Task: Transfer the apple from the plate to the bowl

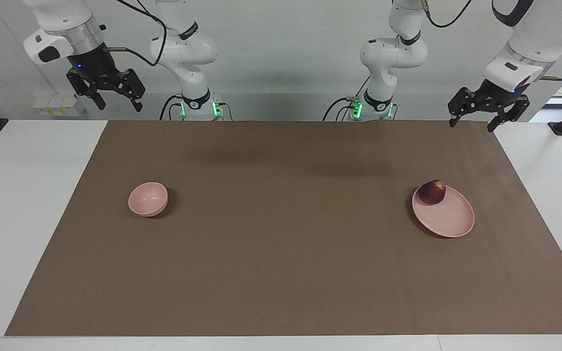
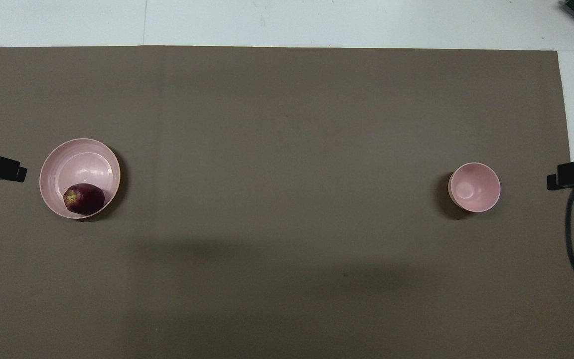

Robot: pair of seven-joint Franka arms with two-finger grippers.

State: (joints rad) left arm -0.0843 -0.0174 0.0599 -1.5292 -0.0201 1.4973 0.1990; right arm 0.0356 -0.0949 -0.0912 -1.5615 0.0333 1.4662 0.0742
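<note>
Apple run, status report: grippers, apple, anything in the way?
Left gripper open, right gripper open, both raised, empty. Apple on plate. Bowl empty, nothing between.

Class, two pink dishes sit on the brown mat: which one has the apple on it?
The plate, wide and flat, at the left arm's end, holds the apple. The small deep bowl is empty.

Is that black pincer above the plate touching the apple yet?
Apart. The facing view shows the left pincer open and raised well above the table, with bare brown mat between it and the apple on the plate.

Glossy smooth plate (image 2: 92, 154) and bowl (image 2: 474, 187); matt brown mat (image 1: 281, 273).
</note>
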